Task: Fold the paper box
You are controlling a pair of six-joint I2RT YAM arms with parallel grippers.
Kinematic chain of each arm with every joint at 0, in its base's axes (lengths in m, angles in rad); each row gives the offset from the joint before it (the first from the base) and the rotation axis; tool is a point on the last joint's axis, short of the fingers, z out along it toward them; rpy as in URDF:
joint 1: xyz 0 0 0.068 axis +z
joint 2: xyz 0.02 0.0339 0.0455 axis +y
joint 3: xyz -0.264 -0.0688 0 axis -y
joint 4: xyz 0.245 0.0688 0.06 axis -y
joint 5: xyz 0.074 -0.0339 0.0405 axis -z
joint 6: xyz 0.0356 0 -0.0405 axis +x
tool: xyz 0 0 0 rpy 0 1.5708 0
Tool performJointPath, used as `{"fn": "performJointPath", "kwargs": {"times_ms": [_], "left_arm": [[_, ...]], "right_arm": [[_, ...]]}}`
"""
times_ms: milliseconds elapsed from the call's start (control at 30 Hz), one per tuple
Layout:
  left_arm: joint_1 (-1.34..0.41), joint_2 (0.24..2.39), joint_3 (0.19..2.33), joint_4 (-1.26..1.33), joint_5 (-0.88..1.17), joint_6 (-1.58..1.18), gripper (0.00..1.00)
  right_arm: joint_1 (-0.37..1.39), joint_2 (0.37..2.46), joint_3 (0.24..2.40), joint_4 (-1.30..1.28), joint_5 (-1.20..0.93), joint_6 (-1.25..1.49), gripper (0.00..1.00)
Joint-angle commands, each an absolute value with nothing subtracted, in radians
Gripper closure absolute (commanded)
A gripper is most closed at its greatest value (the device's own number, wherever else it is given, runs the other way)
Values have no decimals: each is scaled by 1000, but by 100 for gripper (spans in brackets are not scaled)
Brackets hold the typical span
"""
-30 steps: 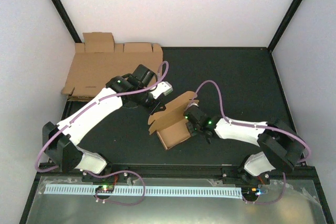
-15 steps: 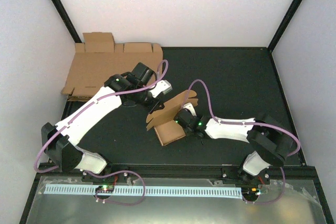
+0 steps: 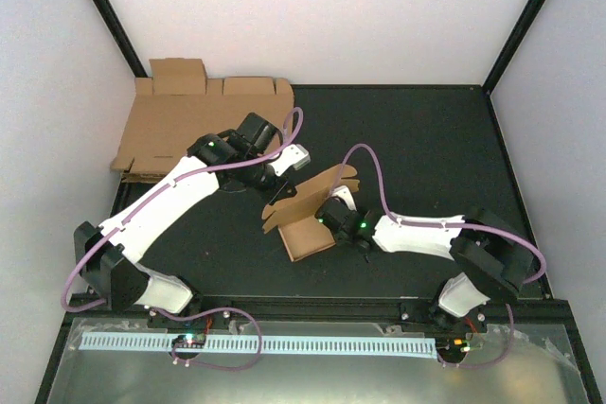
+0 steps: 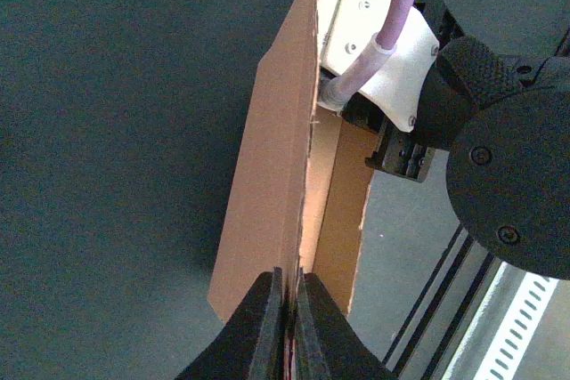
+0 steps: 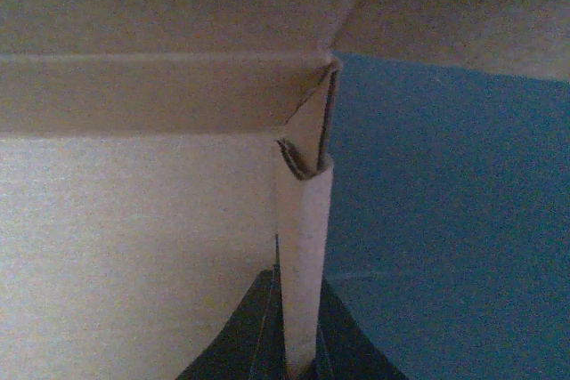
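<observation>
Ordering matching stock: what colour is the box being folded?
Plain brown, with no print on the box; the left wrist view shows it best.

The paper box is plain brown, the table black, the left arm white.

The brown paper box stands half-folded mid-table, its thin flaps upright.
</observation>
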State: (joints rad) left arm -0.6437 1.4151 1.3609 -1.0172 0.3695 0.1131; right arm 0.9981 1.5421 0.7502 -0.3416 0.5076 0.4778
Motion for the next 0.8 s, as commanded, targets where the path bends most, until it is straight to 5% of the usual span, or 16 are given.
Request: {"fn": "performJointPath", "kwargs": {"times_ms": [0,467,767], "left_arm": [[-648,1392,1384,-1024,403,110,91],[-600,1238,1300,-877,365,-22,25],[-473,1178,1205,-723,375,-108,13]], "right_arm": [[997,1535,727,-302,498,464,91],[996,1444,688,-211,416,403,59],[964,1289,659,-275,319,429,33]]}}
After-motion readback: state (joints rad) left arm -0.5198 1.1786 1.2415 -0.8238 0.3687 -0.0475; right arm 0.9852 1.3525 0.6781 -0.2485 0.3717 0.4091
